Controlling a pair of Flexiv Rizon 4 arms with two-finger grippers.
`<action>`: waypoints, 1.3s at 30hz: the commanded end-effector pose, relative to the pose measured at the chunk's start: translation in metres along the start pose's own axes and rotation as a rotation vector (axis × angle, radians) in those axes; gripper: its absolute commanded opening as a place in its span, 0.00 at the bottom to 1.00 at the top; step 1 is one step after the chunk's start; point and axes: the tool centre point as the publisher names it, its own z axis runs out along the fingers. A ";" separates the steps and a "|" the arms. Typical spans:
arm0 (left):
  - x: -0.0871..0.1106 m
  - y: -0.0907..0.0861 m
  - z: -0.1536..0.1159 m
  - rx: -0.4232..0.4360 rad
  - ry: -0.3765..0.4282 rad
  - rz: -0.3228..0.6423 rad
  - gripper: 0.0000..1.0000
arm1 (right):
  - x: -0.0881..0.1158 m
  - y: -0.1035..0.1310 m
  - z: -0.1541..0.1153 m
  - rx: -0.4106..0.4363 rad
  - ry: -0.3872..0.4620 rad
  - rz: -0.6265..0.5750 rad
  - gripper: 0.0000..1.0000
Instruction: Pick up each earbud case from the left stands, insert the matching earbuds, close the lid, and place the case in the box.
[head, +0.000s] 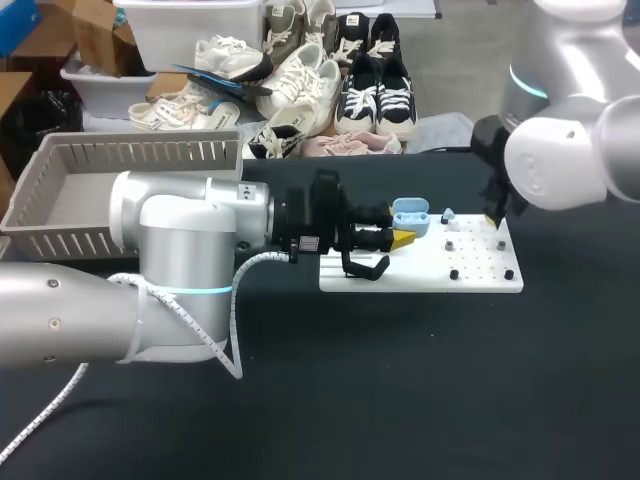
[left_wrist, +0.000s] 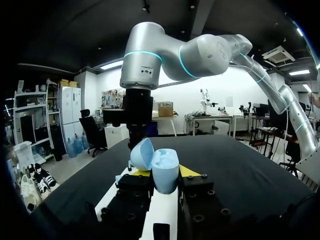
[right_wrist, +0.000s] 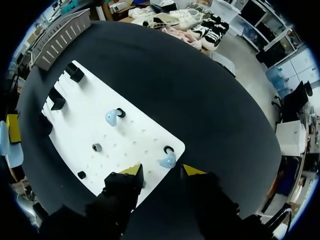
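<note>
A light blue earbud case with its lid open is held over the left end of the white board, my left gripper shut on it. In the left wrist view the case stands upright between the yellow fingertips. My right gripper hangs open over the board's far right corner, and a light blue earbud lies just ahead of its tips, untouched. A second earbud rests mid-board next to a black ring; the head view shows it beside the case.
A grey slatted box stands at the back left of the black table. Black stands and small pegs rise from the white board. My right arm hangs just ahead of the held case.
</note>
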 end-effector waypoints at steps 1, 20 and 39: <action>0.000 -0.002 0.000 -0.006 -0.002 0.001 0.00 | -0.001 -0.001 0.001 0.000 -0.002 -0.003 0.45; 0.000 -0.002 0.000 -0.006 -0.002 0.001 0.00 | -0.006 -0.007 0.001 -0.006 0.011 -0.015 0.41; 0.000 -0.002 0.000 -0.006 -0.002 0.001 0.00 | -0.003 -0.004 0.004 -0.012 0.004 0.015 0.37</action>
